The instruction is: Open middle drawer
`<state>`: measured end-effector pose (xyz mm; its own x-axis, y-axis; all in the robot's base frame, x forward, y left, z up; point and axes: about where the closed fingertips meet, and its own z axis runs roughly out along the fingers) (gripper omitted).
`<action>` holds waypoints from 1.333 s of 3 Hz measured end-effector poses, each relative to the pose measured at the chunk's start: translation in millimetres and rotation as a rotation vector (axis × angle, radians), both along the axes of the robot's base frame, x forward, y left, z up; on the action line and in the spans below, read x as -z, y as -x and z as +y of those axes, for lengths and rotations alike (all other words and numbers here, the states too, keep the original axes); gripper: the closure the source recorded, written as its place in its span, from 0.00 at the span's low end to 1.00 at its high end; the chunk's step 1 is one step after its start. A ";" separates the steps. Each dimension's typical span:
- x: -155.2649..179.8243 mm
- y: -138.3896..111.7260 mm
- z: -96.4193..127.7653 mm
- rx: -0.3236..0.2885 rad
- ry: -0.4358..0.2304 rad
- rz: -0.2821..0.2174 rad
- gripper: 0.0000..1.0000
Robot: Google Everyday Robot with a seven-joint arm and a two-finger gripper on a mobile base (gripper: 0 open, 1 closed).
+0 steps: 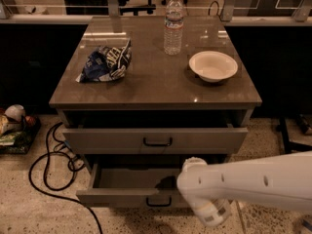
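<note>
Middle drawer (122, 197) sits pulled out
The gripper (210, 217) hangs low by its right front; wide or closed, I cannot tell.

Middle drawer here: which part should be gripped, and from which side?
Grip the small dark loop handle at the centre front of the middle drawer, coming straight from the front: the loop is horizontal and stands off the flat face. The gripper sits low, just right of it.
</note>
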<state>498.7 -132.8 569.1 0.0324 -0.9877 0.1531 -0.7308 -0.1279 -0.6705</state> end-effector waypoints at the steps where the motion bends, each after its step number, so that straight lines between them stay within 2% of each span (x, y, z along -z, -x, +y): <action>1: 13.9 -31.5 -19.5 0.035 -0.084 0.089 1.00; 2: 50.5 -35.1 -35.5 0.074 -0.154 0.214 1.00; 3: 97.5 -18.9 -54.5 0.126 -0.170 0.357 1.00; 4: 99.8 -15.3 -67.0 0.190 -0.190 0.377 1.00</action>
